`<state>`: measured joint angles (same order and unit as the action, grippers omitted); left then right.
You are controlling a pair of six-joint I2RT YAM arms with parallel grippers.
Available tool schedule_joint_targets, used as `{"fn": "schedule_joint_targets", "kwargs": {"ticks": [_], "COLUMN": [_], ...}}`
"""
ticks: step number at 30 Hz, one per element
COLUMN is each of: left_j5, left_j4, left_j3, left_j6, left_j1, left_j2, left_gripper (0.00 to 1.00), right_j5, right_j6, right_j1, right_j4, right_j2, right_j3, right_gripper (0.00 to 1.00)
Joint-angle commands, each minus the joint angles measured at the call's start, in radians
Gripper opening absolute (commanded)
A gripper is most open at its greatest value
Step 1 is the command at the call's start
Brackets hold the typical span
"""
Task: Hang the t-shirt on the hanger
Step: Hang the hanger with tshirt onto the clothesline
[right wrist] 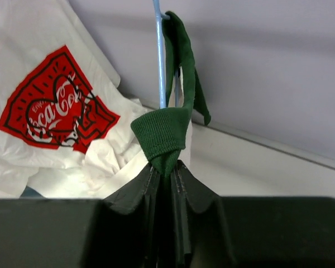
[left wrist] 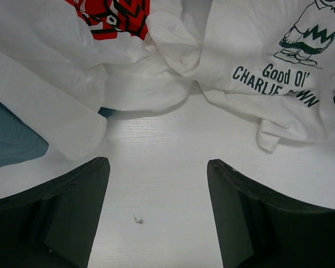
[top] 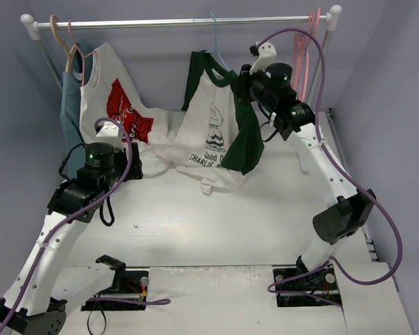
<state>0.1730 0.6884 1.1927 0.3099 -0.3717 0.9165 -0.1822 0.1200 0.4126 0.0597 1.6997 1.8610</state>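
"Good Ol' Charlie" on t-shirt (left wrist: 257, 39), "Coca-Cola" on white shirt (right wrist: 53, 106)

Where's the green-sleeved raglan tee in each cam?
Top external: white raglan t-shirt with dark green sleeves hangs centre, below the rail.
Left wrist: upper right, its printed chest.
Right wrist: centre, its green ribbed edge pinched by the right gripper.
Shared landmark: white shirt with red Coca-Cola graphic, left of it everywhere.

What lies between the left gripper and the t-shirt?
Only bare table, seen in the left wrist view; the left gripper is open and apart from the t-shirt.
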Motion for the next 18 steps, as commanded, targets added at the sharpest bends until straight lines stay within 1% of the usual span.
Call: {"fn": "schedule_joint_targets", "kwargs": {"ticks": [1,2,3,4,6,7,9,10,12,13,14,15,16,17,18], "left_j5": [0.005,0.006,0.013,0.014,0.023,0.023,0.02,0.016,0.01,0.013,0.016,0.02,0.023,0.046,0.059], "left_j4": [-0.007,-0.004,0.002,0.014,0.023,0.031,0.042,0.046,0.063,0.069,0.075,0.091,0.095,0.099,0.112], "left_j3": [0.018,0.027,0.031,0.038,0.047,0.048,0.05,0.05,0.045,0.044,0.042,0.038,0.035,0.027,0.021], "left_j6": [0.015,0.015,0.015,0.015,0.017,0.021,0.026,0.032,0.037,0.038,0.041,0.044,0.058,0.067,0.081], "left_j1": [0.005,0.005,0.005,0.005,0.005,0.005,0.005,0.005,0.005,0.005,0.005,0.005,0.005,0.005,0.005], "left_j2": [-0.002,0.002,0.004,0.005,0.004,0.002,-0.004,-0.01,-0.016,-0.024,-0.027,-0.03,-0.039,-0.047,-0.051], "left_gripper": [0.71,0.71,0.71,0.71,0.71,0.71,0.71,0.71,0.71,0.71,0.72,0.71,0.71,0.71,0.71], "right_j5": [-0.005,-0.008,-0.008,-0.005,0.001,0.007,0.032,0.042,0.081,0.093,0.11,0.147,0.161,0.17,0.205], "right_j6": [0.023,0.014,0.007,-0.003,-0.042,-0.051,-0.078,-0.088,-0.109,-0.111,-0.112,-0.138,-0.141,-0.141,-0.143], "right_j1": [0.011,0.011,0.011,0.012,0.011,0.009,0.009,0.009,0.011,0.009,0.009,0.009,0.009,0.009,0.008], "right_j4": [-0.17,-0.172,-0.172,-0.172,-0.166,-0.163,-0.15,-0.152,-0.152,-0.152,-0.15,-0.141,-0.132,-0.126,-0.115], "right_j2": [-0.095,-0.118,-0.132,-0.147,-0.202,-0.224,-0.302,-0.368,-0.443,-0.522,-0.564,-0.604,-0.686,-0.728,-0.77], "right_j3": [-0.032,-0.061,-0.075,-0.089,-0.137,-0.154,-0.218,-0.245,-0.353,-0.391,-0.432,-0.512,-0.552,-0.591,-0.671], "right_gripper": [0.15,0.31,0.41,0.6,0.69,0.78,0.83,0.87,0.91,0.93,0.95,0.96,0.99,1.0,1.0]}}
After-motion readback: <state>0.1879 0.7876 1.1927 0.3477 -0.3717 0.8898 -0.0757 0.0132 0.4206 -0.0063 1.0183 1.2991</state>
